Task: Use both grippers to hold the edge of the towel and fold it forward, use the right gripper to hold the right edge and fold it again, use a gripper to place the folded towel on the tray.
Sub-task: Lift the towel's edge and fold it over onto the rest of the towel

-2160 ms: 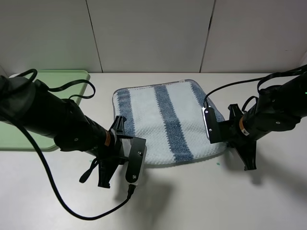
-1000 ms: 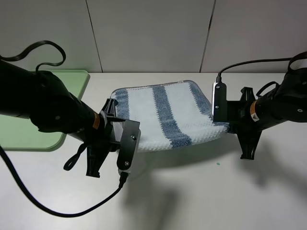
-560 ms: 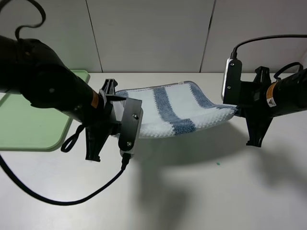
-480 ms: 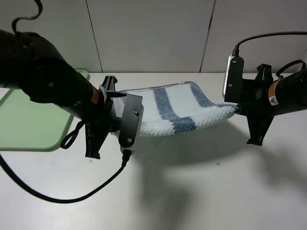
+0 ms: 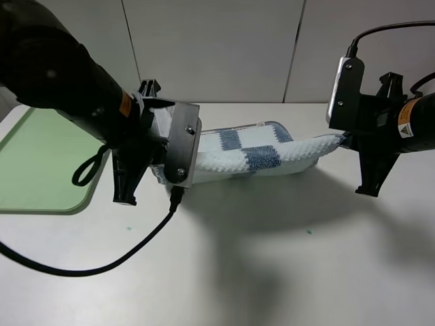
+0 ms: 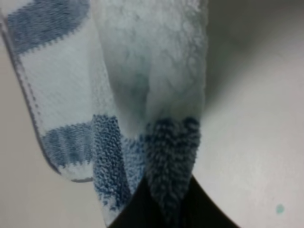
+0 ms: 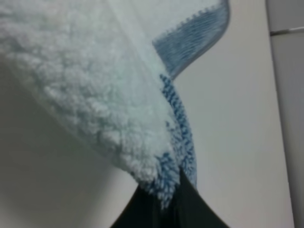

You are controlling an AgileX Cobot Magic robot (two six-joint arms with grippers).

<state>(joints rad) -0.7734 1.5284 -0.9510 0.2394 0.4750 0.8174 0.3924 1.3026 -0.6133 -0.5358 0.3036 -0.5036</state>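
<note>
The blue-and-white striped towel (image 5: 251,153) hangs in the air between both grippers, its near edge lifted and carried back over the part still lying on the table. My left gripper (image 5: 163,170) is shut on the towel's left corner, and my right gripper (image 5: 343,139) is shut on the right corner. In the left wrist view the dark fingers (image 6: 142,209) pinch a fluffy fold of the towel (image 6: 156,85). In the right wrist view the towel (image 7: 95,85) runs out from the shut gripper (image 7: 173,204), and its grey hem (image 7: 199,28) shows beyond. The pale-green tray (image 5: 41,163) lies at the left.
A white table (image 5: 272,272) stretches in front, with small teal specks (image 5: 309,231) on it. White wall panels (image 5: 217,47) stand close behind the towel. A black cable (image 5: 102,265) from the left arm loops over the table near the tray.
Both grippers have risen and moved toward the back wall, drawing the towel's near edge up and over the rest. The visible flat part of the towel has shrunk.
</note>
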